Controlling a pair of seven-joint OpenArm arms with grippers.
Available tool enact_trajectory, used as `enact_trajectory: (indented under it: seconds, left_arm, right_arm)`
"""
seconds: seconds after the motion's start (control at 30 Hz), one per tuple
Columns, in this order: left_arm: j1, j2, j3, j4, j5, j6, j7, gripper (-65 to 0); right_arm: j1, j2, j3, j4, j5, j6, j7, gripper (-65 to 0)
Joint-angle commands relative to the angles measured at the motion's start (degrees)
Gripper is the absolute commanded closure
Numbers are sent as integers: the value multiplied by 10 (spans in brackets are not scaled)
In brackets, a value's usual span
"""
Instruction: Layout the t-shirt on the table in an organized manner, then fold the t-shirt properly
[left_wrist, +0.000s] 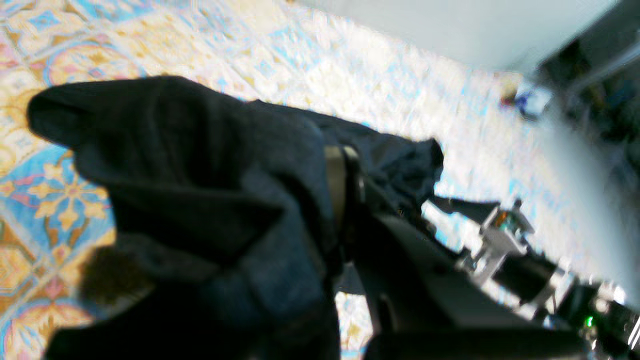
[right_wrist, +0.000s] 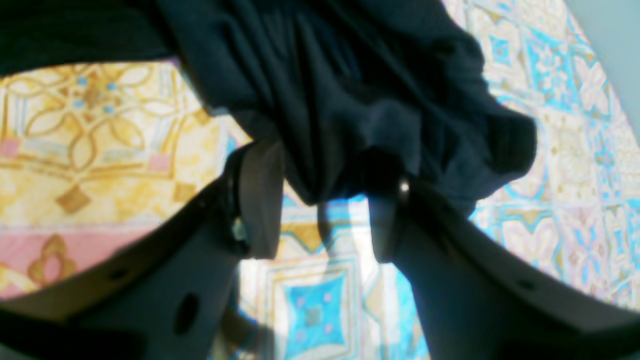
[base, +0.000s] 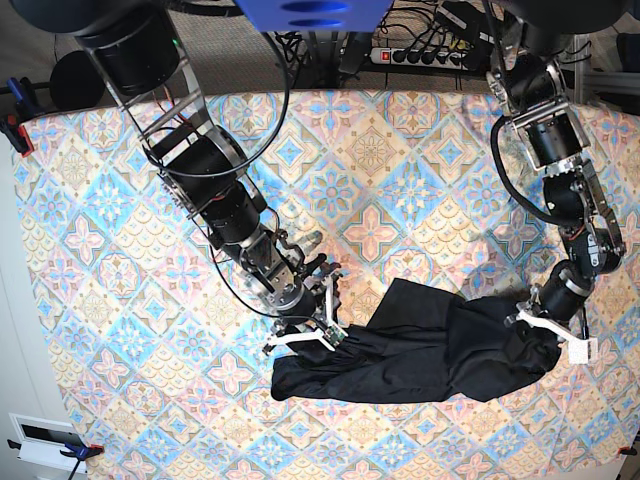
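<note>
The black t-shirt (base: 430, 345) lies crumpled in a long heap on the front middle of the patterned table (base: 370, 150). My left gripper (base: 535, 325) is at the heap's right end, shut on a bunch of cloth. In the left wrist view the t-shirt (left_wrist: 210, 200) drapes over that gripper (left_wrist: 345, 200) and hides most of it. My right gripper (base: 335, 320) is at the heap's left end. In the right wrist view that gripper (right_wrist: 322, 200) has its jaws apart, and a fold of t-shirt (right_wrist: 350, 100) hangs down between the fingertips (right_wrist: 260, 200).
A power strip (base: 420, 52) and cables lie beyond the table's far edge. A red and blue clamp (base: 15, 125) sits at the left edge. A white box (base: 45, 440) rests off the front left corner. The right arm (left_wrist: 500, 235) shows in the left wrist view.
</note>
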Motion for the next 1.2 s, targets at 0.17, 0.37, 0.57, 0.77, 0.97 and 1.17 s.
enact_trajectory:
  seconds: [0.17, 0.37, 0.57, 0.77, 0.97, 1.17]
  left_arm:
    - [-15, -5, -10, 15, -10, -5, 5, 0]
    - [-14, -5, -10, 38, -10, -5, 8, 0]
    - [-3, -5, -22, 39, -10, -5, 8, 0]
    - [-3, -5, -25, 39, -10, -5, 8, 0]
    - [-3, -5, -24, 39, -10, -5, 8, 0]
    - [-3, -5, -22, 40, -10, -5, 8, 0]
  right_arm:
    - [22, -5, 1, 10, 2, -8, 17, -256]
    - [22, -5, 1, 13, 2, -8, 17, -196]
    - [22, -5, 1, 13, 2, -8, 17, -85]
    - [22, -5, 1, 14, 2, -8, 18, 0]
    - [22, -5, 1, 15, 2, -8, 18, 0]
    - [21, 45, 0, 59, 2, -8, 0, 0]
